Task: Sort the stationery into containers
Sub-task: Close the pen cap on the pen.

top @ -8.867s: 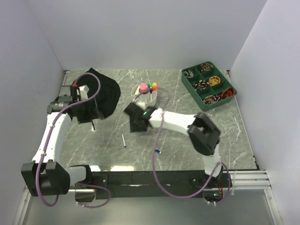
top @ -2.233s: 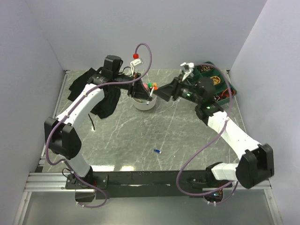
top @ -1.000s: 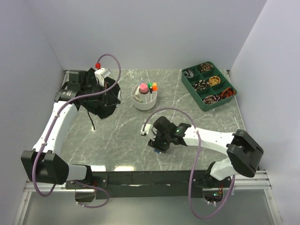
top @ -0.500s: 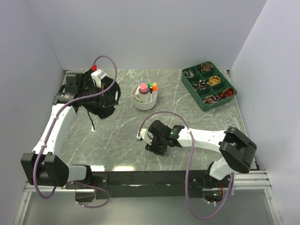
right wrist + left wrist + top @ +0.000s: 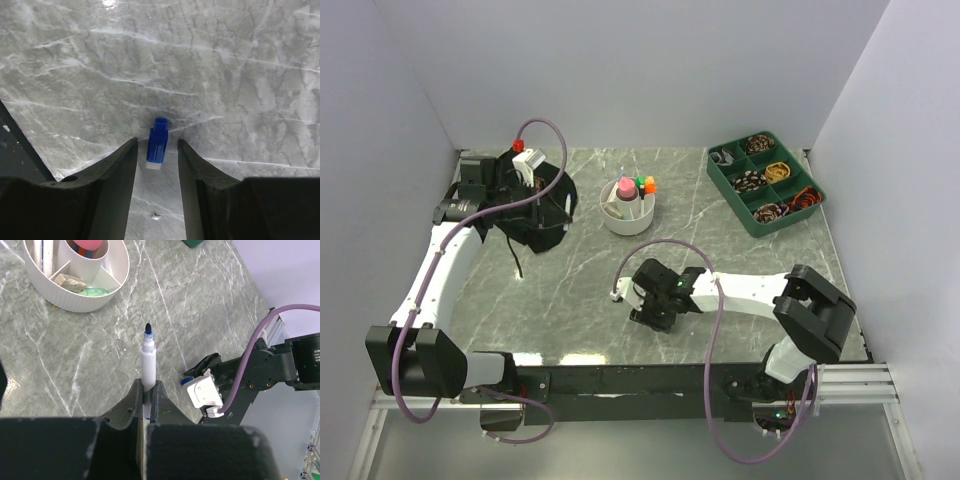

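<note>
Marble worktop (image 5: 720,250), near edge: small blue cap (image 5: 158,140) lies between spread fingers of right gripper (image 5: 156,143), likely light, rigid, skittish, so pinch its long sides; left gripper (image 5: 145,391), far-left corner, pinches white pen (image 5: 147,360).

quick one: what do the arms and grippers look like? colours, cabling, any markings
Left arm and right arm both have white links with boxy black joint housings. A purple cable loops loosely along each; the left one carries a red tag. Left gripper and right gripper have matte black, curved fingers.
</note>
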You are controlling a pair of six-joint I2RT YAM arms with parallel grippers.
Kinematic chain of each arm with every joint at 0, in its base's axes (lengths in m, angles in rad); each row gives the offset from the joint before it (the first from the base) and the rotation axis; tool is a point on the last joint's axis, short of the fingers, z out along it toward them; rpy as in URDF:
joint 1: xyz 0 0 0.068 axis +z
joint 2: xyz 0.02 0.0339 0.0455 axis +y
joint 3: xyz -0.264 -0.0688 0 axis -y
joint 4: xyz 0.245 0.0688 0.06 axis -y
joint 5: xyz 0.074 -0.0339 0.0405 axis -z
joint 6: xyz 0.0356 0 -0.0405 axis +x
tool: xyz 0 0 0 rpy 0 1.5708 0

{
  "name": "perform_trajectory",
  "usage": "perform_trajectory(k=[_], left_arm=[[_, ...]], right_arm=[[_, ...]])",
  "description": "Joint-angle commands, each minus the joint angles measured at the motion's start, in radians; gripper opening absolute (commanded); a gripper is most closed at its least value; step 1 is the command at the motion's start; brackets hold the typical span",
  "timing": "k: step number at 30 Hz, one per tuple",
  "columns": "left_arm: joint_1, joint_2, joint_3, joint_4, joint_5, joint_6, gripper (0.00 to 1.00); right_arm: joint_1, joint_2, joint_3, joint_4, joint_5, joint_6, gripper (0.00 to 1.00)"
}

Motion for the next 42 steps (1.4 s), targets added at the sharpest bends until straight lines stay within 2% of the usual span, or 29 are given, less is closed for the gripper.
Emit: perform_trajectory(k=[1, 4, 5, 10, 11, 12, 15, 17, 19, 20, 21, 22, 25, 27, 29, 30, 31, 32, 34, 36, 37, 39, 41, 42], left_arm=[[0.008, -0.03, -0.006, 0.052, 0.029, -0.02, 0.01], [0.013, -0.031, -0.018, 0.058, 0.032, -0.03, 0.01], [0.013, -0.033, -0.023, 0.058, 0.032, -0.031, 0.01], [0.014, -0.027, -0.018, 0.03, 0.033, -0.004, 0.01], [0.014, -0.021, -0.014, 0.021, 0.042, 0.002, 0.01], [0.014, -0.011, -0.005, -0.015, 0.052, 0.031, 0.01], [0.014, 0.035, 0.032, -0.098, 0.128, 0.047, 0.01], [0.008, 0.064, 0.028, -0.131, 0.27, 0.011, 0.01], [-0.038, 0.106, 0.054, -0.233, 0.349, 0.038, 0.01], [-0.064, 0.129, 0.08, -0.294, 0.383, 0.147, 0.01], [-0.114, 0.178, 0.109, -0.401, 0.395, 0.198, 0.01], [-0.138, 0.202, 0.162, -0.434, 0.401, 0.238, 0.01], [-0.201, 0.294, 0.232, -0.45, 0.447, 0.262, 0.01], [-0.233, 0.344, 0.249, -0.404, 0.517, 0.19, 0.01], [-0.253, 0.373, 0.253, -0.311, 0.573, 0.075, 0.01], [-0.268, 0.393, 0.246, -0.277, 0.646, 0.017, 0.01], [-0.276, 0.4, 0.23, -0.22, 0.683, -0.111, 0.01], [-0.296, 0.404, 0.212, -0.077, 0.734, -0.195, 0.01], [-0.32, 0.407, 0.161, 0.079, 0.806, -0.398, 0.01], [-0.342, 0.398, 0.151, 0.142, 0.806, -0.416, 0.01], [-0.345, 0.394, 0.135, 0.182, 0.806, -0.495, 0.01], [-0.343, 0.372, 0.079, 0.362, 0.808, -0.595, 0.01], [-0.339, 0.351, 0.025, 0.551, 0.808, -0.79, 0.01], [-0.336, 0.332, -0.032, 0.802, 0.809, -0.877, 0.01]], right_arm=[[0.005, 0.033, 0.038, 0.0, 0.028, 0.005, 0.44], [0.005, 0.046, 0.038, 0.004, 0.022, 0.01, 0.4], [0.01, 0.056, 0.04, 0.001, 0.019, 0.005, 0.32], [0.01, 0.042, 0.04, -0.051, 0.007, -0.045, 0.15], [0.01, 0.016, 0.041, -0.064, 0.005, -0.065, 0.1], [0.008, 0.002, 0.049, -0.084, 0.008, -0.087, 0.0], [-0.035, -0.136, 0.089, -0.153, 0.033, -0.234, 0.0], [-0.085, -0.273, 0.107, -0.147, 0.085, -0.311, 0.0], [-0.128, -0.357, 0.11, -0.109, 0.104, -0.449, 0.0], [-0.139, -0.439, 0.087, -0.077, 0.137, -0.49, 0.0], [-0.147, -0.476, 0.067, 0.004, 0.159, -0.601, 0.0], [-0.151, -0.545, 0.04, 0.062, 0.177, -0.657, 0.0], [-0.159, -0.646, -0.107, 0.329, 0.237, -0.895, 0.0], [-0.159, -0.668, -0.222, 0.548, 0.268, -1.046, 0.0], [-0.161, -0.665, -0.267, 0.628, 0.265, -1.118, 0.0], [-0.162, -0.661, -0.27, 0.674, 0.26, -1.156, 0.0], [-0.168, -0.656, -0.272, 0.692, 0.23, -1.17, 0.0], [-0.17, -0.653, -0.275, 0.716, 0.208, -1.182, 0.0], [-0.194, -0.641, -0.287, 0.802, 0.136, -1.224, 0.0], [-0.217, -0.624, -0.29, 0.886, 0.093, -1.244, 0.0], [-0.225, -0.604, -0.281, 0.899, 0.081, -1.245, 0.0], [-0.23, -0.586, -0.267, 0.926, 0.055, -1.235, 0.0], [-0.237, -0.584, -0.255, 0.934, 0.009, -1.225, 0.0], [-0.239, -0.59, -0.249, 0.914, -0.013, -1.215, 0.0]])
